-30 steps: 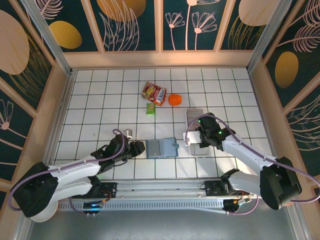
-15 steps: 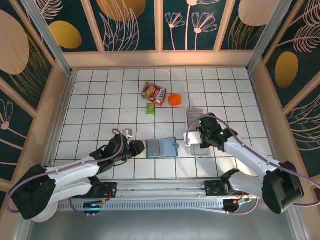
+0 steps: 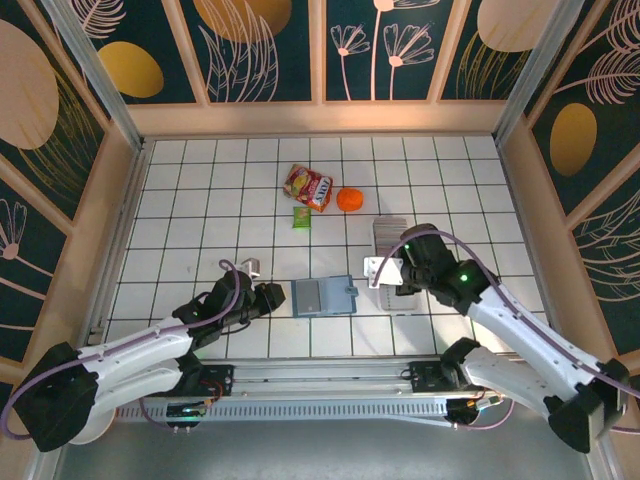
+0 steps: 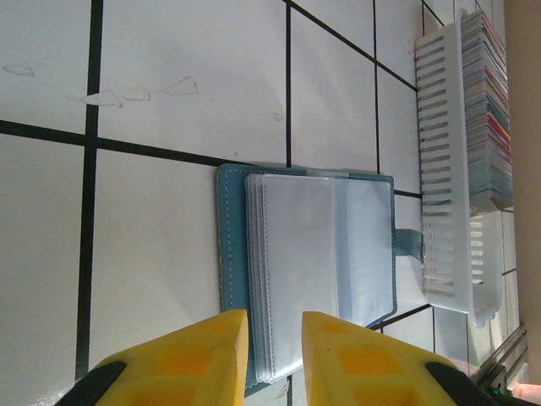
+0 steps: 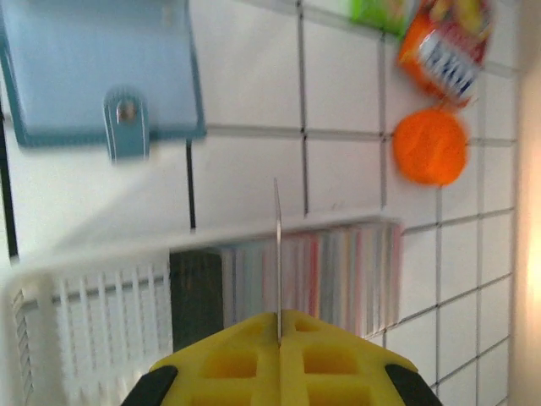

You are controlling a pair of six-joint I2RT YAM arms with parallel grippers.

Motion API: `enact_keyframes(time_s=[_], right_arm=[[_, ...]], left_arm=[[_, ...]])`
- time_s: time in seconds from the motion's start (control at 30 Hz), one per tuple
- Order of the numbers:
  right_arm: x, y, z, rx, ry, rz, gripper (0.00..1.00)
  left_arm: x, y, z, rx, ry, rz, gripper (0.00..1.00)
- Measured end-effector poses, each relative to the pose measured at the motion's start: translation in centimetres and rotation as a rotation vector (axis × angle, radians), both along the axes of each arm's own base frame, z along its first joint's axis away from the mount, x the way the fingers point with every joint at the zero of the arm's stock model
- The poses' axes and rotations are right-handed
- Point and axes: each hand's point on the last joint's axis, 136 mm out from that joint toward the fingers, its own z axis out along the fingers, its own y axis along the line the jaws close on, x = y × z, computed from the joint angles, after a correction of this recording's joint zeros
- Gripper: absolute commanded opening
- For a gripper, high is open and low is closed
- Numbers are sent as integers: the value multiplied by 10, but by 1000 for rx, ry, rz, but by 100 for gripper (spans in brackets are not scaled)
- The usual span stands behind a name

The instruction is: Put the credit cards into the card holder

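Note:
The teal-blue card holder (image 3: pixel 325 297) lies open on the white tiles, its clear sleeves (image 4: pixel 308 262) facing up and its snap tab (image 5: pixel 127 127) pointing toward the tray. My left gripper (image 3: pixel 274 297) sits at its left edge. In the left wrist view this gripper (image 4: pixel 273 331) is open by a narrow gap, the holder's near edge just beyond the tips. My right gripper (image 3: pixel 392 272) hovers above the tray, shut on one pale credit card (image 3: pixel 381 270), which appears edge-on (image 5: pixel 277 254) in the right wrist view. Several more cards (image 5: pixel 330 271) stand in a row in the tray.
The long clear plastic tray (image 3: pixel 399 301) lies right of the holder. A snack packet (image 3: pixel 308 186), an orange ball (image 3: pixel 349 199) and a small green packet (image 3: pixel 301 216) lie farther back. A small pale camera mount sits on the left arm. Wooden walls ring the floor.
My right gripper has risen out of the tray with a card pinched in it and is still above the tray. The left gripper has barely shifted.

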Motion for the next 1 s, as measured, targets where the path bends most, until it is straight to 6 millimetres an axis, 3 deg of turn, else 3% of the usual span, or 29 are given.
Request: enact_keyframes(time_s=[0.17, 0.3, 0.4, 0.47, 0.53, 0.63, 1.0], right_arm=[[-3, 36, 67, 457, 118, -217, 0], [3, 56, 79, 811, 401, -467, 0], [0, 75, 49, 969, 699, -648, 0], [-4, 82, 10, 988, 876, -790, 0], [-13, 85, -26, 973, 999, -912, 0], [-27, 89, -61, 949, 1112, -1027, 0], [-20, 108, -92, 961, 1214, -1137, 0]], left_arm=[[0, -1, -1, -6, 11, 3, 22], [-1, -2, -6, -5, 33, 5, 21], [-1, -3, -9, -3, 46, 6, 21], [-1, -4, -12, 2, 56, 7, 20], [0, -5, -14, 5, 64, 5, 20], [0, -8, -16, 3, 76, -5, 21], [1, -14, -26, 14, 103, -19, 19]])
